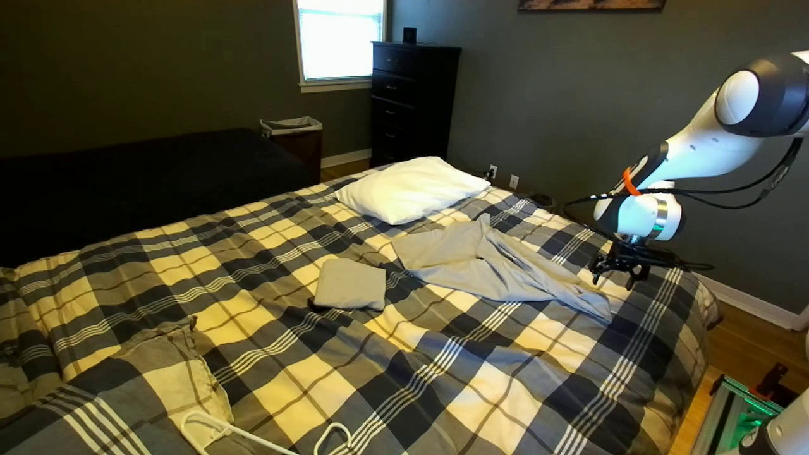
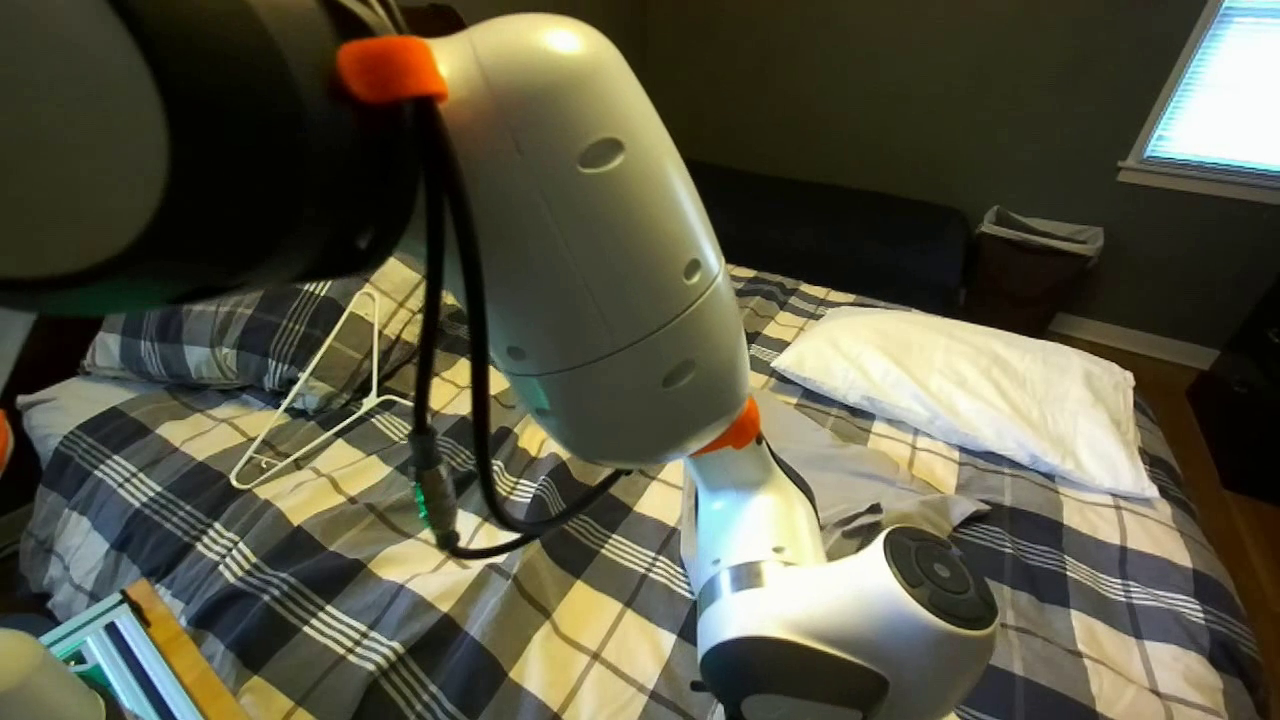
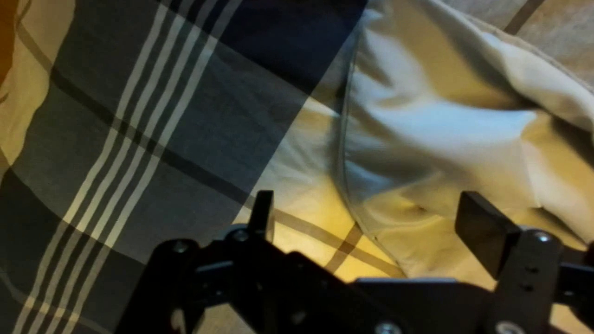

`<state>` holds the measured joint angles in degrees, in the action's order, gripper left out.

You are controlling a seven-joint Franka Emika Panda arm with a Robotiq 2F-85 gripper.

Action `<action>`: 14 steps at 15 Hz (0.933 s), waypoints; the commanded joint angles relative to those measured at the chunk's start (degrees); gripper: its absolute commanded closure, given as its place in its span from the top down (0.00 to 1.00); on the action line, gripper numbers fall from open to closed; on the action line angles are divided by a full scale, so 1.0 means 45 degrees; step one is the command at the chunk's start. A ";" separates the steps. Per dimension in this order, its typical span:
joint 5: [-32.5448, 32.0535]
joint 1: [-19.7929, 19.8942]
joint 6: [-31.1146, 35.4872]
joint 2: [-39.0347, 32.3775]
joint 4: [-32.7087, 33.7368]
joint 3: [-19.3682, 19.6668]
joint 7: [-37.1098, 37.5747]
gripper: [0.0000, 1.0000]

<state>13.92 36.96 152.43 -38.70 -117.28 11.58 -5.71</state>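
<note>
Presently, the gripper (image 3: 371, 215) stood spread above one edge of the loose gray cloth (image 1: 464, 265).
The cloth lay on the plaid bed cover (image 1: 493, 379), gripping apparently outstanding; the folded gray piece (image 1: 349, 284) nearby appeared finished. In an exterior view, the arm (image 2: 600, 260) blocked part of the cloth; the wrist view cropped it; fingertip clearance was several centimeters.

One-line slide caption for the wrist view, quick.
Open gripper over a plaid bedspread, the edge of a wrinkled gray cloth showing between its fingers.
</note>
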 commanded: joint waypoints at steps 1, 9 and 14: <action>0.0363 0.0067 -0.0211 -0.0710 0.0694 0.0009 0.0805 0.96; 0.0483 0.0045 0.0220 -0.2214 0.1664 -0.0333 0.1423 0.71; 0.0426 0.0005 0.0148 -0.2873 0.2305 -0.0347 0.1657 0.39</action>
<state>14.80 36.91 152.57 -49.07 -109.54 10.22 0.96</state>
